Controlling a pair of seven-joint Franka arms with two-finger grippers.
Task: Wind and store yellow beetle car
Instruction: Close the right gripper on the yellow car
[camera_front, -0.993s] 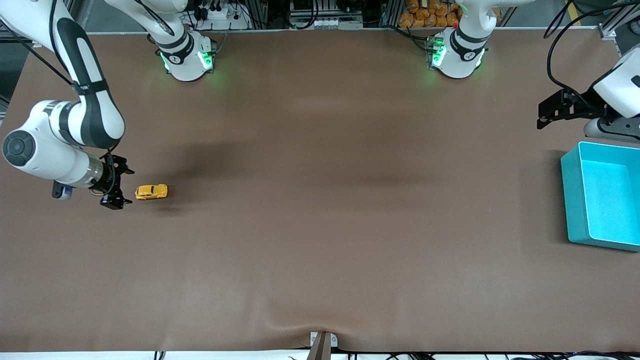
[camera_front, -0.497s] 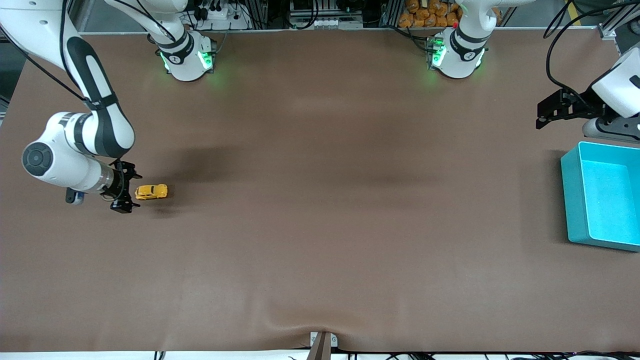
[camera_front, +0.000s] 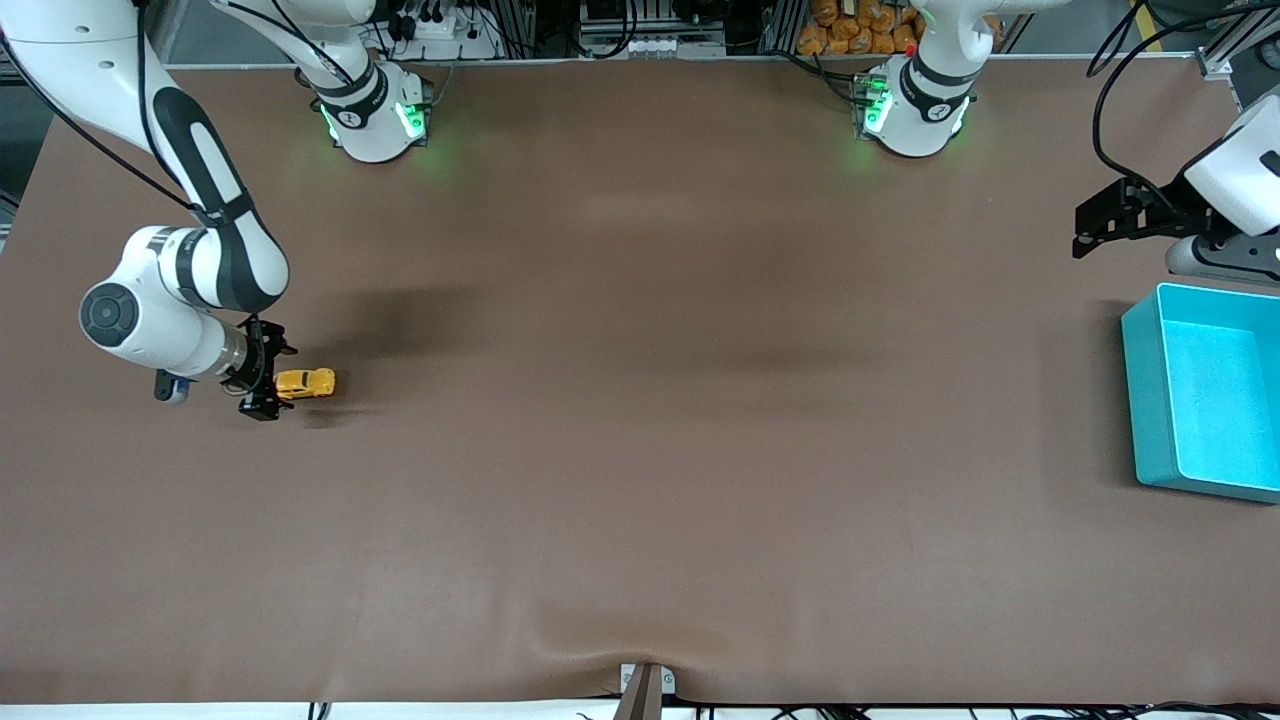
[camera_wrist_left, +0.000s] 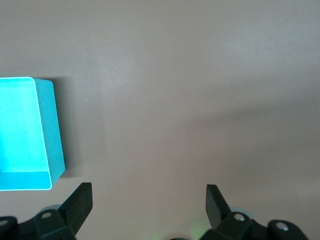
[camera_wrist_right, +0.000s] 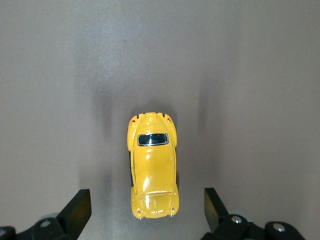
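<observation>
The yellow beetle car (camera_front: 306, 383) stands on its wheels on the brown table near the right arm's end. In the right wrist view the yellow beetle car (camera_wrist_right: 152, 167) lies lengthwise, its end just reaching between the fingertips. My right gripper (camera_front: 266, 382) is open, low over the table at the car's end, one finger to each side, not touching it; it shows in its own view too (camera_wrist_right: 147, 207). My left gripper (camera_front: 1083, 232) is open and empty, held above the table beside the teal bin (camera_front: 1145, 400), and waits; its own view (camera_wrist_left: 148, 202) shows bare table between its fingers.
The teal bin stands at the left arm's end of the table, also in the left wrist view (camera_wrist_left: 52, 145). The two arm bases (camera_front: 375, 115) stand along the table's edge farthest from the front camera. A small metal bracket (camera_front: 645, 685) sits at the nearest edge.
My right gripper has come down toward the table at the car, to having the car's end between its open fingers. The car and the left arm have not moved.
</observation>
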